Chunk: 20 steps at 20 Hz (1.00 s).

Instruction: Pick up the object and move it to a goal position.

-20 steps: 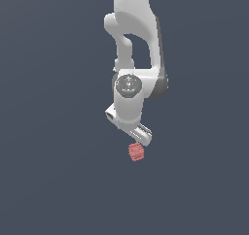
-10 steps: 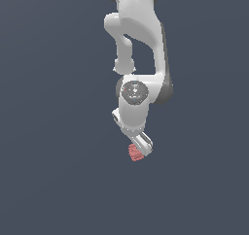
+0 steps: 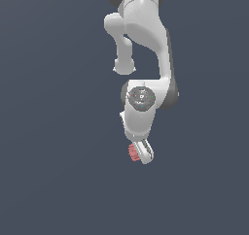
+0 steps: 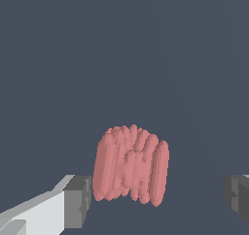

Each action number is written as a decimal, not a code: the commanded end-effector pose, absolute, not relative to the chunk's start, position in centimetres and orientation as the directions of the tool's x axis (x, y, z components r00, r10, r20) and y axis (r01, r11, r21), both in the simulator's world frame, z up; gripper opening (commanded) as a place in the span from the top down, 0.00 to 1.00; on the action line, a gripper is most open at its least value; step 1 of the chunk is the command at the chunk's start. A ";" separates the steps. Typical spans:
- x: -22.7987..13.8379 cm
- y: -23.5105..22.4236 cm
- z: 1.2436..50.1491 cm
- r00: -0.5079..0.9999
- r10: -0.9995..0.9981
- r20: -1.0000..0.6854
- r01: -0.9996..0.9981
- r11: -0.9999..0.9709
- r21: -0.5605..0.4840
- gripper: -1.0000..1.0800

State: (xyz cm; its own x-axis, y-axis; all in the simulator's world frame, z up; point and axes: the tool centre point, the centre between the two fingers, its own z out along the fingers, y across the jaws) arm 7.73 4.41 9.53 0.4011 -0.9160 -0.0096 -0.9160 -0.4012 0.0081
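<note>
Salmon-red object (image 4: 130,167) btwn open tool (image 4: 158,200) fingers (image 4: 78,201), surroundings bare grey.

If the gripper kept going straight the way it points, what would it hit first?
Probably nothing: the red lump sits between the open fingers of the gripper, touching or nearly touching one, so they would pass around it, though depth is unclear.

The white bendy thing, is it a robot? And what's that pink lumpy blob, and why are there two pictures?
Yes, it is a robot arm, drawn by a computer. One picture looks from outside; the other comes from a camera on the arm's wrist. The pink blob is the object it should pick up: a small, ridged, barrel-shaped lump. At the arm's tip is the end effector, with two grey fingers. They are open, one on each side of the object, with a gap on one side. Nothing is held yet.
</note>
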 end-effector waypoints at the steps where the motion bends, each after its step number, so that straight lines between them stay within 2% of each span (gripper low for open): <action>1: 8.1 4.7 9.4 0.357 -0.934 -0.006 -0.934 -0.357 0.006 0.04; 10: 8.8 5.4 9.1 0.269 -0.963 -0.001 -0.963 -0.269 0.001 0.04; 20: 8.8 5.5 8.0 0.262 -0.965 0.000 -0.965 -0.262 0.000 0.04</action>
